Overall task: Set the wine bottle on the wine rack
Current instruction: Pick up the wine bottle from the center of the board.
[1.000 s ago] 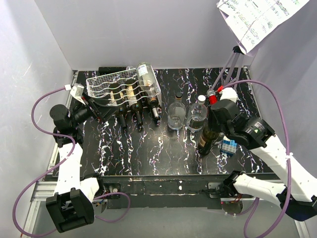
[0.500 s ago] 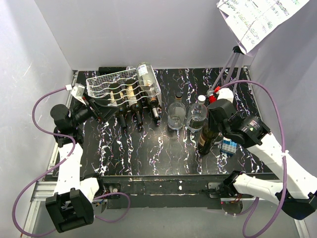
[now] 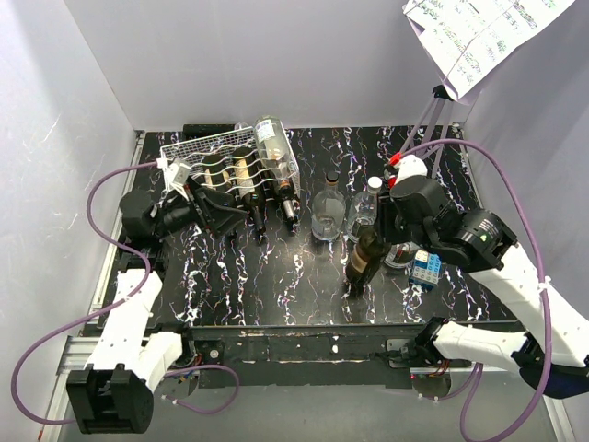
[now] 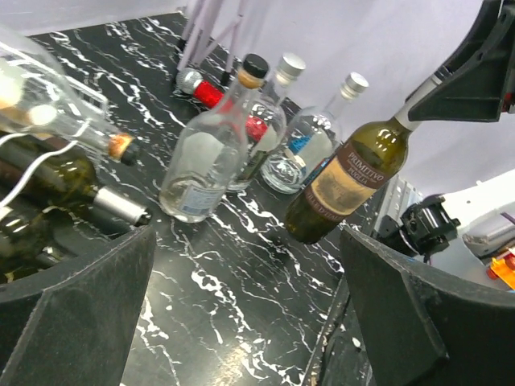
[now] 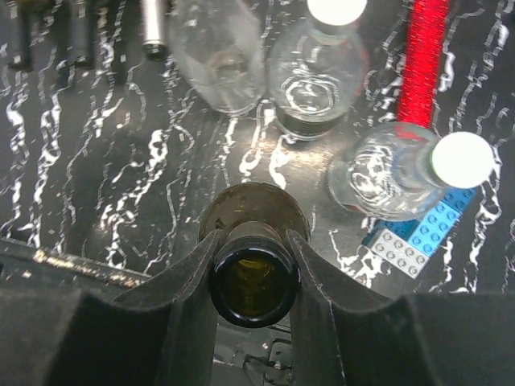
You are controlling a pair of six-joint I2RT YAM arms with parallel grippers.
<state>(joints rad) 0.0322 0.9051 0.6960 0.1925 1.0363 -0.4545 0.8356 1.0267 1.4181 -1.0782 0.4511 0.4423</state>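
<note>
wine bottle (image 3: 362, 261) in right gripper (image 5: 253, 241)

The right gripper (image 3: 385, 226) is gripping the dark wine bottle (image 3: 364, 259) by its neck, the bottle leaning with its base toward the near left. The left gripper (image 3: 221, 210) is hovering at the near side of the wine rack (image 3: 198, 151), which is cradling several bottles (image 3: 273, 152) at the far left.

I see a black tabletop with white marble veining (image 3: 276, 276) filling the middle of the top view. Right of centre, a clear glass bottle with a black cap (image 3: 329, 219) stands just beside a clear glass bottle with a white cap (image 3: 366, 212). A blue and grey toy brick block (image 3: 425, 270) lies to their lower right. A printed white paper sheet (image 3: 479, 37) hangs at the upper right.
</note>
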